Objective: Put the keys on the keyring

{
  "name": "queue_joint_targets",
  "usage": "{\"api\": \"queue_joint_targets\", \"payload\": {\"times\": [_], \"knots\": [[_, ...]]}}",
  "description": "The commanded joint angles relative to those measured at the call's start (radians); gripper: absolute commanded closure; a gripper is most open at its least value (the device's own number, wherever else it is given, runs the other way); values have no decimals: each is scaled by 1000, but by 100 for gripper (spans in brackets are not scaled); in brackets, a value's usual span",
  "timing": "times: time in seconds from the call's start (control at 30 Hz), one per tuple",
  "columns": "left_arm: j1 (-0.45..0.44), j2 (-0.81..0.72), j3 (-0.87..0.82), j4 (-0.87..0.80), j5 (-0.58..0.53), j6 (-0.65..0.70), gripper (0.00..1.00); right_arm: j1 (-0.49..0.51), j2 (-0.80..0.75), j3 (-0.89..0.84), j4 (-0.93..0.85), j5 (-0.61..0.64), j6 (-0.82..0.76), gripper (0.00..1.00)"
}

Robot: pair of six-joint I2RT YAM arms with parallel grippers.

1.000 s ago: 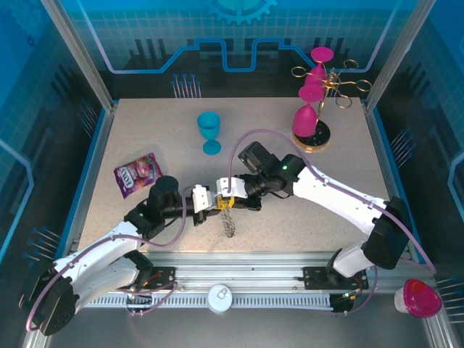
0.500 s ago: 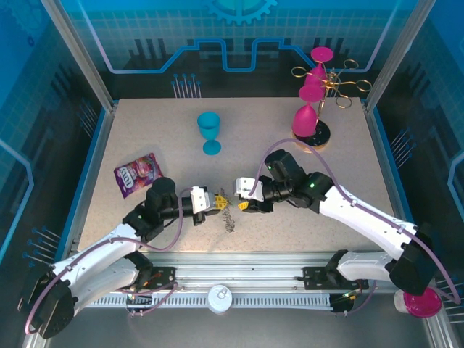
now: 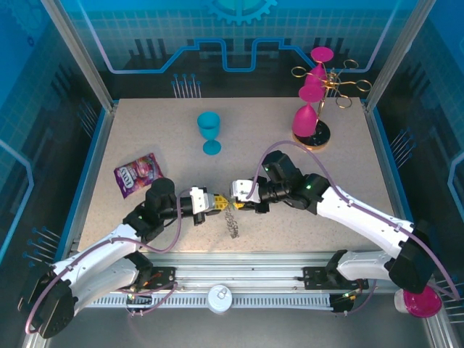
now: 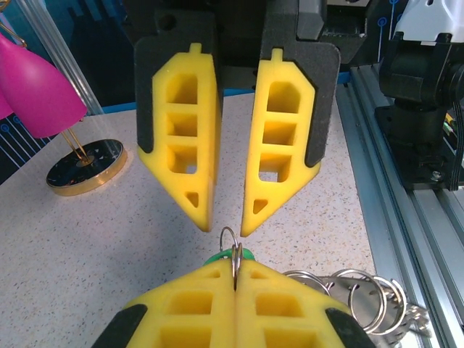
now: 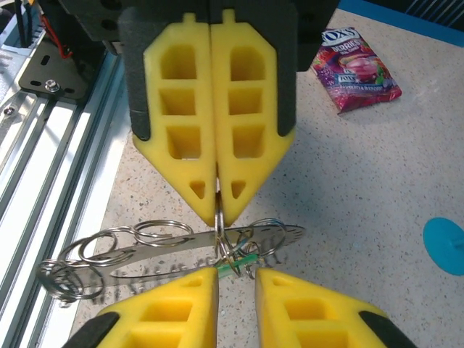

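Observation:
Well above the table's front middle, my left gripper [image 3: 216, 204] [image 4: 235, 264] is shut on a small split ring of the keys [image 4: 233, 248], whose green tag [image 5: 243, 262] pokes out beside it. From that cluster hangs the keyring [image 3: 232, 223] [image 5: 130, 250], a thin metal band strung with several small rings [image 4: 362, 290]. My right gripper [image 3: 236, 204] [image 5: 236, 275] faces the left one tip to tip. Its jaws are open by a narrow gap, and the green tag and small rings lie at the mouth of it. In the right wrist view the left gripper [image 5: 217, 209] pinches the ring edge-on.
A blue goblet [image 3: 209, 130] stands at the back middle. A purple candy packet [image 3: 138, 174] [image 5: 355, 69] lies at the left. A gold rack [image 3: 330, 83] with pink goblets [image 4: 36, 87] stands at the back right. The metal rail [image 5: 43, 145] runs along the table's near edge.
The right arm pulled back to the right with its jaws opening, then came back left to the left gripper with a narrower gap. The left gripper stayed shut and barely moved.

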Motion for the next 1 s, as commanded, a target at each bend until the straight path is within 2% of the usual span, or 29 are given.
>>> {"api": "queue_joint_targets", "payload": {"times": [0.0, 0.23, 0.4, 0.7, 0.9, 0.93, 0.97], "knots": [[-3, 1, -7, 57, 41, -19, 100, 15, 11, 2, 15, -22, -23, 81], [-4, -2, -6, 55, 44, -23, 100, 20, 22, 12, 4, -18, -39, 88], [-3, -3, -4, 63, 29, -47, 100, 32, 29, 8, -14, 11, -55, 100], [4, -6, 20, 121, -4, -206, 100, 87, -20, -115, 164, 178, -56, 100], [3, -16, 24, 120, -40, -277, 100, 101, -53, -196, 284, 203, -30, 100], [4, -18, 22, 119, -45, -282, 100, 102, -56, -200, 294, 202, -25, 99], [3, -19, 19, 123, -51, -289, 100, 103, -60, -207, 309, 205, -15, 92]]}}
